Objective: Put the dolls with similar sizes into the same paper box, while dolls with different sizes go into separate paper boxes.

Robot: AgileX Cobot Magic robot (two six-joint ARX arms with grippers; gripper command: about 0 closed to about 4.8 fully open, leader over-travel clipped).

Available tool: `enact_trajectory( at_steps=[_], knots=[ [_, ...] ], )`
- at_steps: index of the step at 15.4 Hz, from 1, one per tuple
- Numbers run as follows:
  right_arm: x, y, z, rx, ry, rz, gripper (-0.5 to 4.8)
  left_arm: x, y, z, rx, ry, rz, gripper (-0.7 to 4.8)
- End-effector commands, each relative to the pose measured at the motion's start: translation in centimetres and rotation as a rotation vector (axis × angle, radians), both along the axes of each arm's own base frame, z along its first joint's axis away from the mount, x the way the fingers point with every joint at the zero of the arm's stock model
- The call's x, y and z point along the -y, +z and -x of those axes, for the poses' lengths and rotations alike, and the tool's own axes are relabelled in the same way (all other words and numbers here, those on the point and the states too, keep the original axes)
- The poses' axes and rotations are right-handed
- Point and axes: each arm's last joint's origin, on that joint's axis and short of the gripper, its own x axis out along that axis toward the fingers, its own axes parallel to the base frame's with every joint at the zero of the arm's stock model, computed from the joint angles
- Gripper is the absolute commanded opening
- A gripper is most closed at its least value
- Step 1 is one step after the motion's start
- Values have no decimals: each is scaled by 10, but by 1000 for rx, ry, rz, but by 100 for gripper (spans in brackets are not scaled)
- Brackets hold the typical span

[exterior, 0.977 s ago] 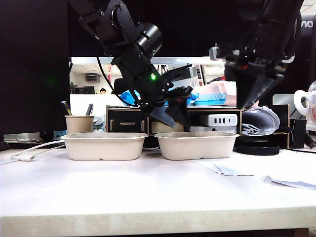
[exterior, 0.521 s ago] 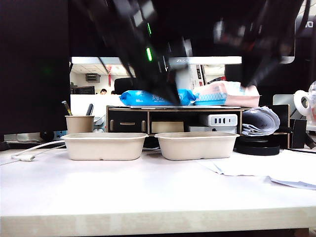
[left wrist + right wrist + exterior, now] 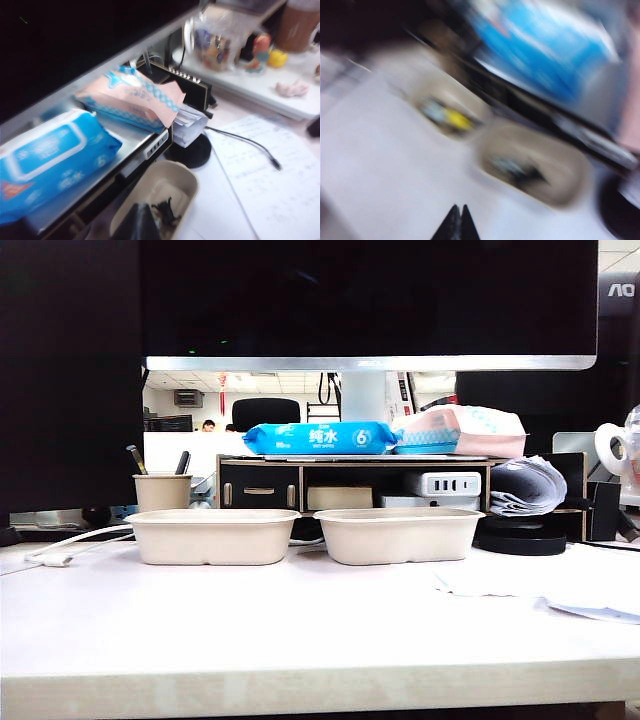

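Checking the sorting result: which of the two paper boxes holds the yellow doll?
The left paper box, beside the pen cup, shows the yellow doll; the right paper box holds only a pale shape and a dark one. The view is blurred.

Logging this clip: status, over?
Both grippers shut, empty, lifted off the table; right gripper blurred. Dolls sit inside both paper boxes. Nothing blocking.

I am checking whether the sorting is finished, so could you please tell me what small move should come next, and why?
Probably none beyond parking both arms. The left gripper and right gripper are shut, empty and lifted above the table. The right wrist view, though blurred, shows a yellow doll in one paper box and a dark doll in the other paper box; the remaining dolls cannot be made out.
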Motion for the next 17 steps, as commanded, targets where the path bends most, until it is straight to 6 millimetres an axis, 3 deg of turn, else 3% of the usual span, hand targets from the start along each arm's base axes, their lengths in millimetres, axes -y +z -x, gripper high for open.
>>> enact_trajectory(
  at_steps=[1, 4, 7, 10, 13, 15, 16, 17],
  knots=[
    [15, 19, 48, 109, -44, -56, -6, -35, 11, 62, 106, 3, 72, -6],
    [26, 21, 99, 287, -134, -66, -6, -97, 6, 134, 249, 49, 188, -6],
    [28, -1, 118, 266, -97, -74, -5, -135, -12, 175, 297, 143, 241, -5],
    [31, -12, 130, 234, -98, -67, -5, -162, -25, 209, 270, 129, 221, -5],
    [31, -14, 133, 221, -98, -63, -5, -181, -29, 232, 298, 129, 248, -5],
    [31, -14, 133, 220, -98, -63, -5, -186, -29, 238, 319, 125, 252, -5],
    [31, -14, 133, 221, -98, -63, -5, -188, -31, 237, 336, 211, 216, -5],
    [31, -14, 133, 221, -98, -63, -5, -181, -54, 212, 337, 463, 216, -5]
  ],
)
